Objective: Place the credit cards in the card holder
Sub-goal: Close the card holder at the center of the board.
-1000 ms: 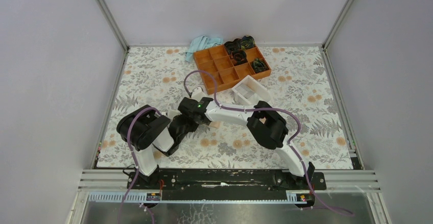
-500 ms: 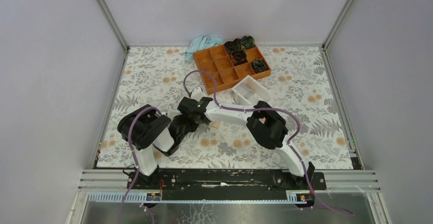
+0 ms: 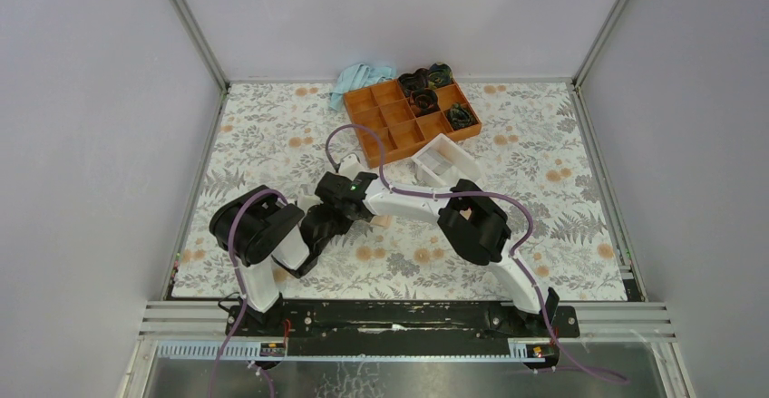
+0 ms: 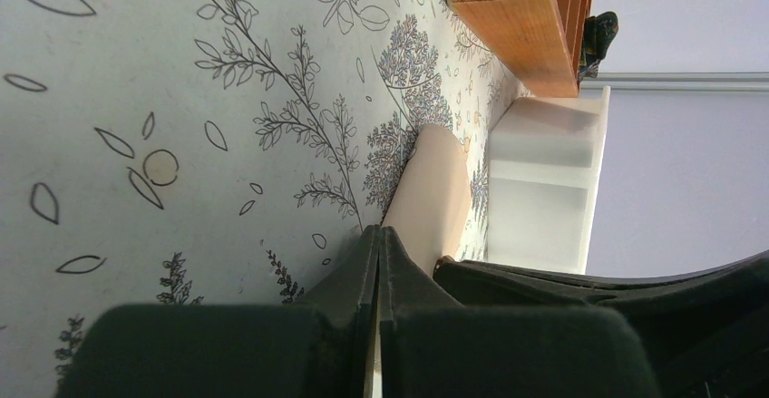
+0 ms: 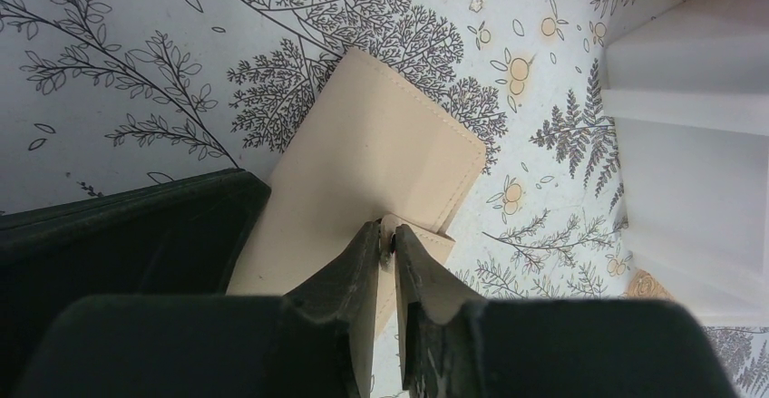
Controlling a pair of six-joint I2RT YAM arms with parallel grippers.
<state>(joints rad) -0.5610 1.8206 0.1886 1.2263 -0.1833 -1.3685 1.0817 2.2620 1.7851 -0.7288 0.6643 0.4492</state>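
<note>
You have the left gripper (image 4: 378, 239) clenched, jaws pressed flat together, tips touching one edge of the card holder (image 5: 363, 162). Holder lies flat and folded on the table (image 3: 272, 126), left of centre, just near of the white tray (image 3: 442, 160). Right gripper (image 5: 392, 232): narrow gap between tips at the holder's tab (image 5: 442, 239); gripping or released, you cannot tell
</note>
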